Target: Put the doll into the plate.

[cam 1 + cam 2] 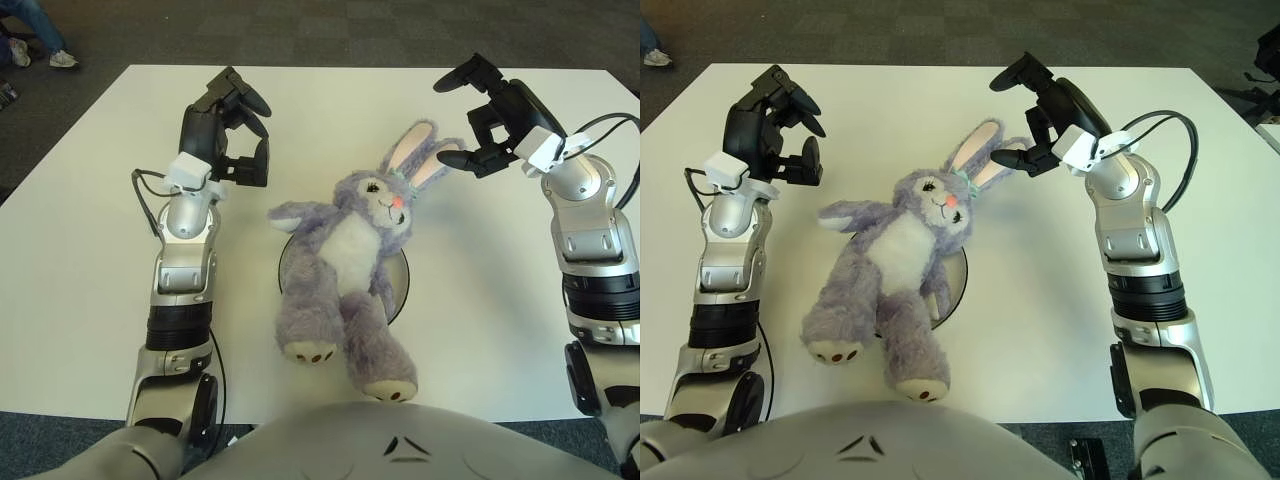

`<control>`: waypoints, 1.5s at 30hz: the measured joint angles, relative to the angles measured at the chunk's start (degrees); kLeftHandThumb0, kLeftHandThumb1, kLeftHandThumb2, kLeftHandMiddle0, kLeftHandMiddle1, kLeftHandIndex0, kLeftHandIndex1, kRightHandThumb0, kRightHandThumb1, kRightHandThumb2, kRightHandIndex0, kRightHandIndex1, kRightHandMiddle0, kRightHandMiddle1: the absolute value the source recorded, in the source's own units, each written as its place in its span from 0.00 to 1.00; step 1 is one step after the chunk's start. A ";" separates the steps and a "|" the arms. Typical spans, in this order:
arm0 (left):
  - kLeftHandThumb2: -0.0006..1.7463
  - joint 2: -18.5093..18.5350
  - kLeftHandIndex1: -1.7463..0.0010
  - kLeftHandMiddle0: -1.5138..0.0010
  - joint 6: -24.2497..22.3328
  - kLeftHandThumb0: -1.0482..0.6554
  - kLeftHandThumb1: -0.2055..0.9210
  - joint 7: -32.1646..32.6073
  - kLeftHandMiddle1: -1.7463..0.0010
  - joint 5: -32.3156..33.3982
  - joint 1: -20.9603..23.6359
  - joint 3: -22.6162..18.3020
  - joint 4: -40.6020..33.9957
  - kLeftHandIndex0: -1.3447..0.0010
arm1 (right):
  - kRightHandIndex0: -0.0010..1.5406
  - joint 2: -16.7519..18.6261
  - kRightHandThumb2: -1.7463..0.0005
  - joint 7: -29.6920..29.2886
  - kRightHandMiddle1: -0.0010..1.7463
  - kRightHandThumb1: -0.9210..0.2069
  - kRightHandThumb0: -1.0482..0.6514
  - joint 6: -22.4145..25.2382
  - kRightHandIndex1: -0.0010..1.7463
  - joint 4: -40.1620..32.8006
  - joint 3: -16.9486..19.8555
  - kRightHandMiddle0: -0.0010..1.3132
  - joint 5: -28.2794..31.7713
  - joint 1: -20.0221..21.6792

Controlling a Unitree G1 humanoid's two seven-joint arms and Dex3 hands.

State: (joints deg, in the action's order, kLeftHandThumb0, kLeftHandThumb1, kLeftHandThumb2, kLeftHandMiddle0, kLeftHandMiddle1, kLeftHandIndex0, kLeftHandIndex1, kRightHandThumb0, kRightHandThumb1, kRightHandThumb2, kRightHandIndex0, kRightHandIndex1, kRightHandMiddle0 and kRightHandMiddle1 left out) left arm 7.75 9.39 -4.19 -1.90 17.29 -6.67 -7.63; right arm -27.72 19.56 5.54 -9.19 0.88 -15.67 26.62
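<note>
Doll [352,262]: purple plush rabbit, lying on its back across the plate [400,283], legs trailing toward me over the white table [80,240]. My left hand [228,128]: hovering left of the doll, fingers mostly closed, gripping nothing. My right hand [492,115]: hanging just beside the ear tips, fingers closing, nothing in them.

doll on plate, mid counter
the doll [348,270] lies across the plate [398,290] on the counter [80,250]; left robot hand [232,130] to its left, right robot hand [478,115] behind-right by its ears.
</note>
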 measured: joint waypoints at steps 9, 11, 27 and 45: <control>0.81 -1.27 0.03 0.50 5.73 0.61 0.37 -0.42 0.03 4.30 1.32 -0.21 6.05 0.67 | 0.67 3.15 0.32 -1.49 0.79 0.63 0.46 3.30 1.00 -0.12 2.40 0.23 5.00 -0.23; 0.80 -1.26 0.03 0.50 7.01 0.61 0.38 -0.69 0.04 5.33 1.97 -0.34 8.17 0.67 | 0.53 4.07 0.31 -1.47 0.85 0.59 0.53 3.63 0.96 0.10 3.53 0.33 7.63 -0.30; 0.79 -0.80 0.00 0.64 8.27 0.61 0.42 -5.43 0.00 11.80 4.91 -1.20 16.19 0.61 | 0.53 8.39 0.18 -2.85 1.00 0.69 0.62 5.01 0.85 6.91 9.04 0.43 19.62 -0.33; 0.78 -0.77 0.00 0.54 7.21 0.61 0.43 -5.68 0.03 12.25 4.87 -1.49 17.89 0.72 | 0.53 10.65 0.10 -5.70 1.00 0.75 0.62 0.31 0.96 13.91 11.20 0.43 22.04 -1.80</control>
State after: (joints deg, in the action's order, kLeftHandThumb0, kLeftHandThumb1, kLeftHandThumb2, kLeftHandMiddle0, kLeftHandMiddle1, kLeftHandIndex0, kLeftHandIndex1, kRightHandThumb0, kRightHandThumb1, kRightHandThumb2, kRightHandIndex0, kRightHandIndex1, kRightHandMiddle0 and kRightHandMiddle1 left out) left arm 6.97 16.60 -9.87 10.36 22.16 -8.17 10.26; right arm -17.07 13.86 5.85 4.72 12.09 6.37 24.82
